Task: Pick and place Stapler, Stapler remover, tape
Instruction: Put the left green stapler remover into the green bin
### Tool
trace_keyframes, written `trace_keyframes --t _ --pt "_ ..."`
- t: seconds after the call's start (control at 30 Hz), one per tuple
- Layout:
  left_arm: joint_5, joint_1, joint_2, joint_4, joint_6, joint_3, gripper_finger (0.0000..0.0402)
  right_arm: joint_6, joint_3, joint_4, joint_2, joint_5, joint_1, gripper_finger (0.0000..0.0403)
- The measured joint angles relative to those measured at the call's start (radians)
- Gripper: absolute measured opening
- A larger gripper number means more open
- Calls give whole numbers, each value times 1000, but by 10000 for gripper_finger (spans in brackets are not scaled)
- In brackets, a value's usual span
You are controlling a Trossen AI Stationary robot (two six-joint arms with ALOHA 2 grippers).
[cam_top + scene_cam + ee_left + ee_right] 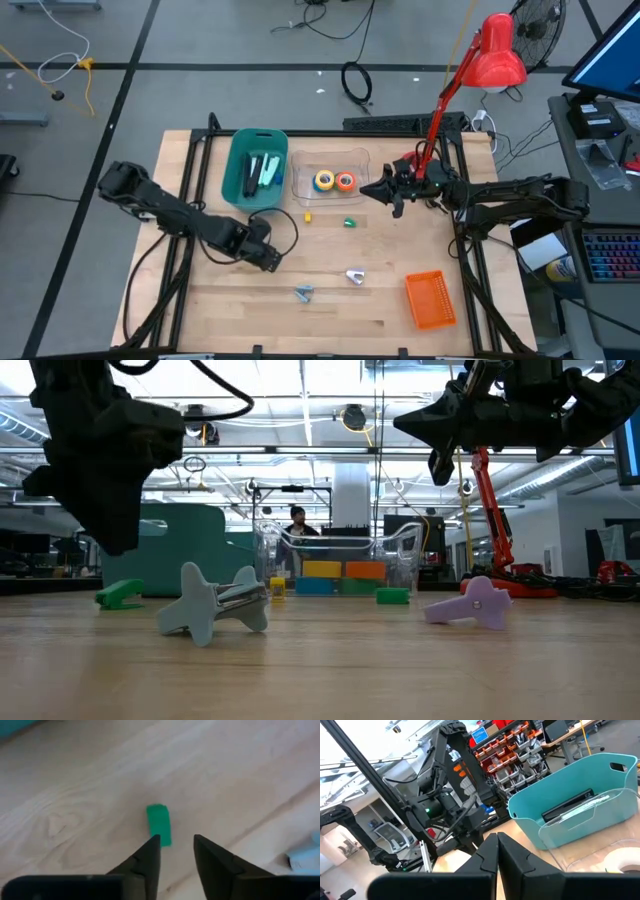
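The left gripper (270,258) hangs low over the wooden table (200,310), its fingers (150,855) parted a narrow way and holding nothing; in its wrist view a small green block (159,824) lies on the wood just ahead of the fingertips. Behind it stands a teal bin (255,168) holding dark staplers and a pale green one (268,172). Just beside the bin on its right sits a clear tray (330,178) with four rolls of tape in it in two stacks, a yellow roll on a blue one and an orange roll (345,182) on a green one, touching each other. In front of the tray lie a small yellow piece (308,215) and a green block (350,222) on the bare wood. Nearer the front edge rest two staple removers, a blue-grey one (304,292) and a pale lilac one (355,276). The right gripper (372,190), fingers pressed together and empty, hovers by the tray's right end. At the front right lies an orange basket (430,300), with nothing seen inside
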Motion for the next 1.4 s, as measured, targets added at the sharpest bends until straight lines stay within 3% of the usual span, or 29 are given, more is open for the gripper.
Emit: trace_keyframes --t 0.27,0.43,0.7,1.0,1.2,1.4 --pt "-29 0 2 10 -70 -11 213 0 0 0 0 0 0 0" --pt "-25 2 42 59 -61 -12 243 0 0 0 0 0 0 0" --pt "6 3 135 72 -62 -12 246 0 -1 16 0 0 0 0" --pt "26 11 148 73 -73 -12 246 4 -1 19 0 0 0 0" --pt "55 32 85 65 -72 -11 246 8 -1 19 0 1 0 0" --pt "105 55 5 80 -201 -11 246 18 -1 21 0 1 0 0"
